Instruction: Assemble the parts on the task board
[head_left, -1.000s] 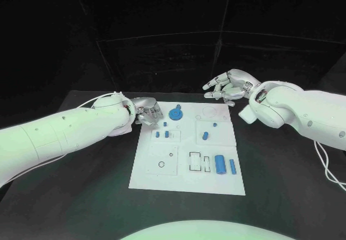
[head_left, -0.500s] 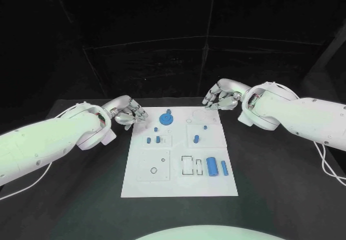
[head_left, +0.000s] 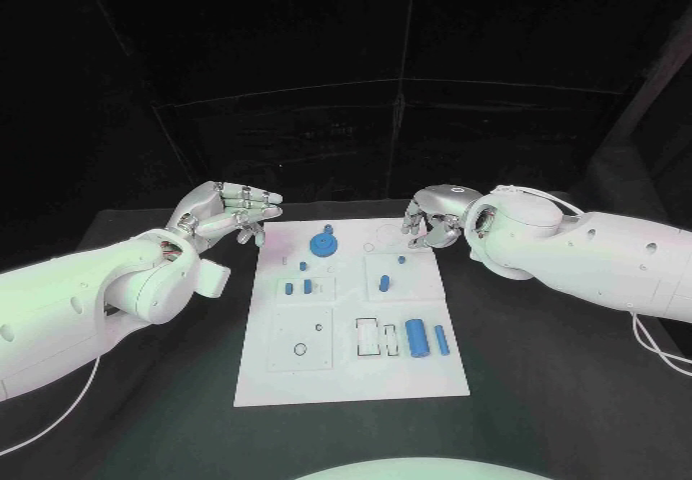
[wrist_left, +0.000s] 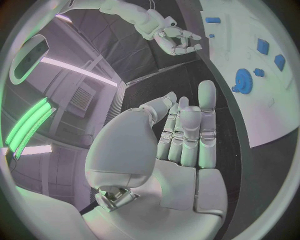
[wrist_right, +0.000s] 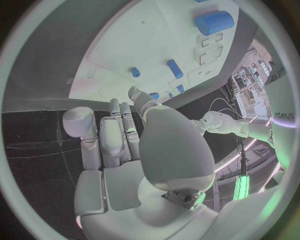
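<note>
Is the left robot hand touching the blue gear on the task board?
Apart. In the head view the left robot hand hangs beyond the task board's left edge, with dark table and bare white board between its fingers and the blue gear.

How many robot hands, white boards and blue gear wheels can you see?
Hands: 2, the left hand and the right hand
White board: 1
Blue gear wheel: 1
Total: 4
</note>
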